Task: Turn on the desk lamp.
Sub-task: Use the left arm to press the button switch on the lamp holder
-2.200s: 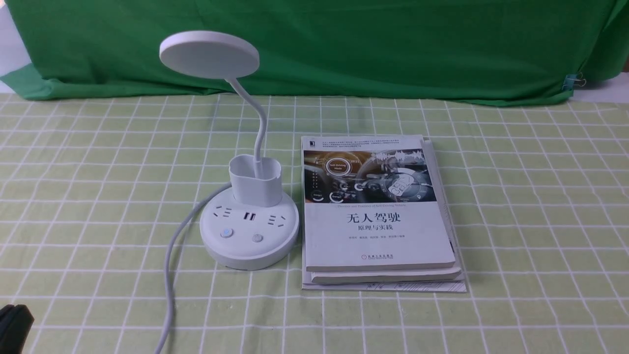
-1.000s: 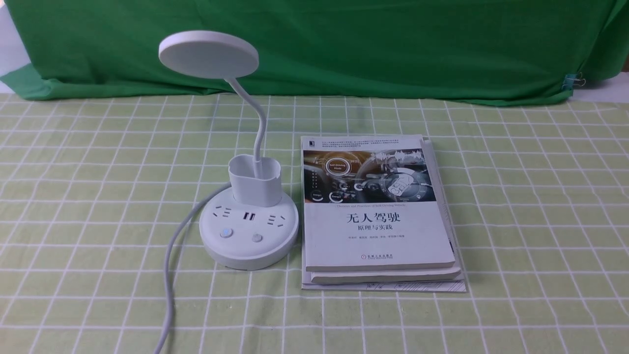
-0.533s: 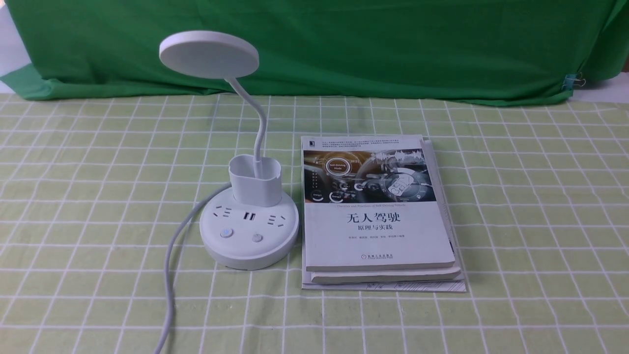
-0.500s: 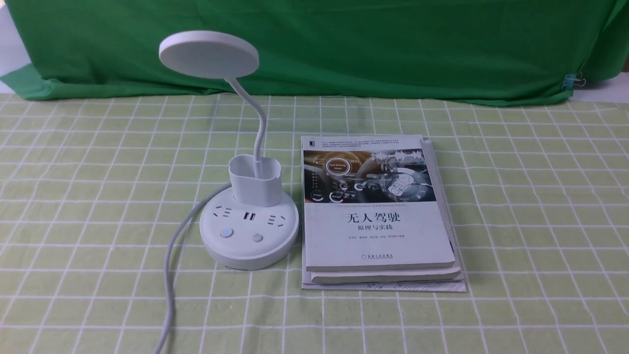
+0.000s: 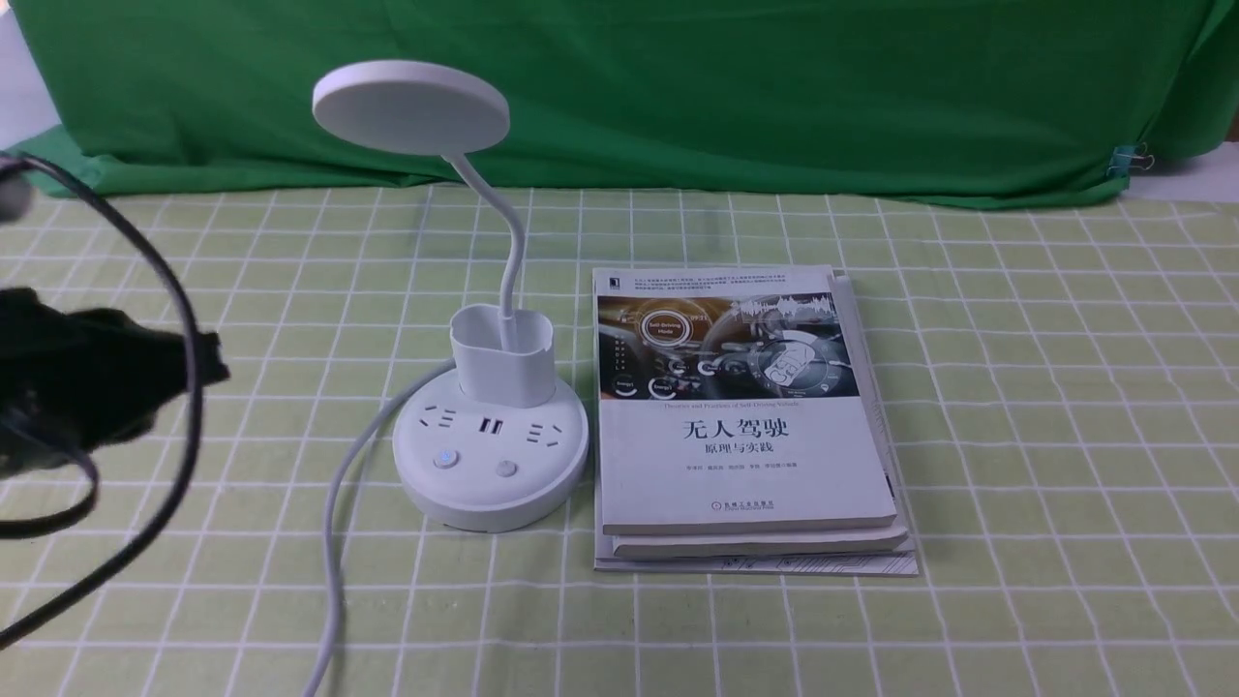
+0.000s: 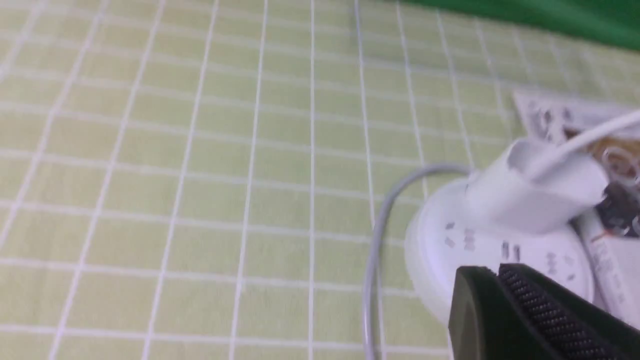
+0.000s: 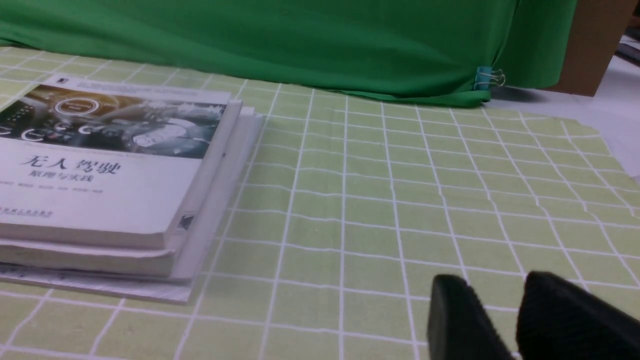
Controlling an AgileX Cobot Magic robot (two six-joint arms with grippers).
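Note:
The white desk lamp stands left of centre: disc head (image 5: 411,106), gooseneck (image 5: 510,242), cup-like holder (image 5: 503,353) and round base (image 5: 491,465) with sockets and two buttons (image 5: 445,458). Its head shows no glow. A white cord (image 5: 334,542) runs from the base toward me. My left gripper (image 5: 208,360) is a blurred black shape at the left edge, well left of the base and above the cloth. In the left wrist view it (image 6: 497,270) is shut and empty, with the base (image 6: 445,240) just beyond its tips. My right gripper (image 7: 495,285) is open over bare cloth.
A stack of books (image 5: 745,416) lies right beside the lamp base, and shows in the right wrist view as the books (image 7: 100,170). A black cable (image 5: 184,319) loops off the left arm. A green backdrop (image 5: 678,87) hangs behind the checked tablecloth (image 5: 1045,436).
The left arm, out of the front view half a second ago, has swung in from the left edge toward the lamp. The lamp and the books have not moved.

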